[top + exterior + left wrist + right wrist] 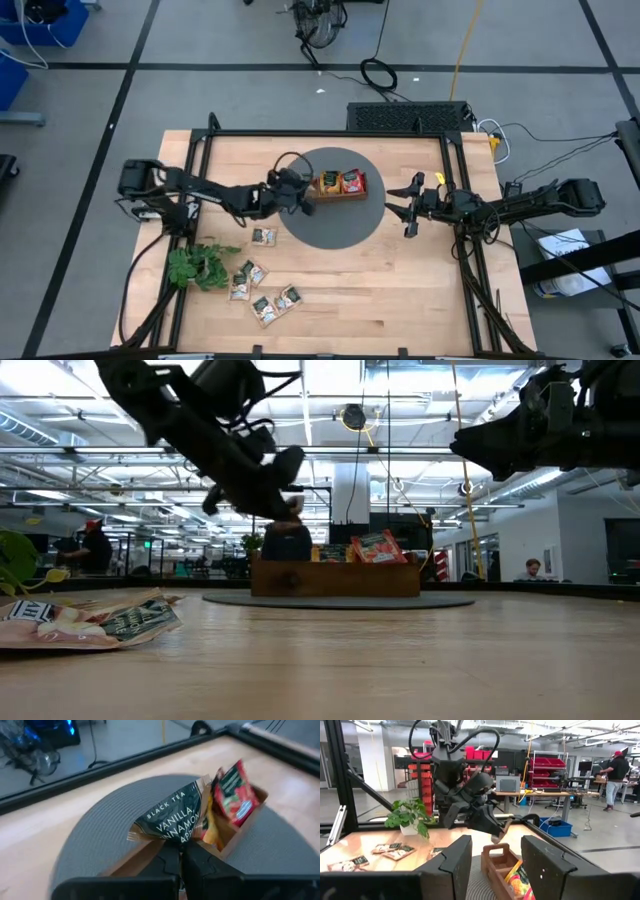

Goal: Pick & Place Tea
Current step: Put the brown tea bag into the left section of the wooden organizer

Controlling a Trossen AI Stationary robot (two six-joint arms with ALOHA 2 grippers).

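Wooden table (400,290): tray (340,194) holds two tea bags (341,181), left claw (181,854) clamps a third (172,817) above it, several more (262,293) wait.

pale, smooth wooden bench (400,290); matt grey ribbed mat (100,840); brown wooden tray (335,578); glossy crinkled paper tea sachet (172,817); matt black plastic fingers (547,865).

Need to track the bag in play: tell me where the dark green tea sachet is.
In the left wrist view the dark green tea sachet is pinched in the left gripper, over the wooden tray on the round grey mat.
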